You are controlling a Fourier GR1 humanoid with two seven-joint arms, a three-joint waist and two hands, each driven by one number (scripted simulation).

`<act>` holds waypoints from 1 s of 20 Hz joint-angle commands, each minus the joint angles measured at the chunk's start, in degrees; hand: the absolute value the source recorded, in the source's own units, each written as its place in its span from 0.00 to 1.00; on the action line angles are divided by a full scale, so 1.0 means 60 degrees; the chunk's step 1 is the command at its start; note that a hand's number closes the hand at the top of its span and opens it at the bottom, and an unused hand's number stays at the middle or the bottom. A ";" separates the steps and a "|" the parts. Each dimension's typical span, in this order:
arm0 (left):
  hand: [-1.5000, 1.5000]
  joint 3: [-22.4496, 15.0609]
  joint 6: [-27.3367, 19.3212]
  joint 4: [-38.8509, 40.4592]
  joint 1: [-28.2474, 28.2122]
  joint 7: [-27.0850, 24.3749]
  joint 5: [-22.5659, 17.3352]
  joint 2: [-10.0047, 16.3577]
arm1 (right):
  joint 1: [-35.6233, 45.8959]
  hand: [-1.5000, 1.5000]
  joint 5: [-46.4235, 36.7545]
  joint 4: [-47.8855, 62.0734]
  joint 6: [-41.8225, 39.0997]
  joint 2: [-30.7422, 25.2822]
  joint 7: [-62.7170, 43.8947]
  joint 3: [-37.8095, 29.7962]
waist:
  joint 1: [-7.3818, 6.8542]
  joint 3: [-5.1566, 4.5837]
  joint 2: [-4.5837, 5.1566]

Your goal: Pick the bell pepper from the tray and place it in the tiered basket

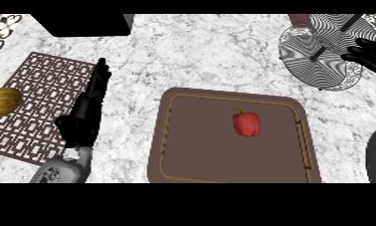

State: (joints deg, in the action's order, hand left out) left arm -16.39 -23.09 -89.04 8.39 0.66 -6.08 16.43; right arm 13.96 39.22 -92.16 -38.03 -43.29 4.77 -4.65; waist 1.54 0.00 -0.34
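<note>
The brown tray [189,143] lies closest, low in the middle of the head view, on a white and grey marble counter [198,51]. Left of it there is a brown mat with a lattice pattern [40,98], and a yellowish round fruit [7,101] sits at its left edge. A black box [81,23] stands at the far side.

The bell pepper [246,123] is red with a small green stem. It lies on the tray, right of the tray's centre, and nothing touches it.

The left hand [84,115] rests at the mat's right edge with straight fingers, holding nothing. The right hand [363,53] is at the striped tiered basket [316,65]; whether it is open or closed I cannot tell.
</note>
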 commanded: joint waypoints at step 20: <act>0.50 -0.0281 -0.0126 -0.0210 0.0270 0.0600 0.0819 -0.0629 | 0.2286 0.00 -0.5246 -0.6708 0.0525 -0.1566 -0.6865 0.3361 | -0.0368 -0.0013 0.0052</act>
State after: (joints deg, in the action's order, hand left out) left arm -16.50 -22.24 -88.21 9.77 1.46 -3.78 14.37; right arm 23.81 9.05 -131.72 -34.08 -55.56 -29.69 10.76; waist -0.23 -0.14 -0.15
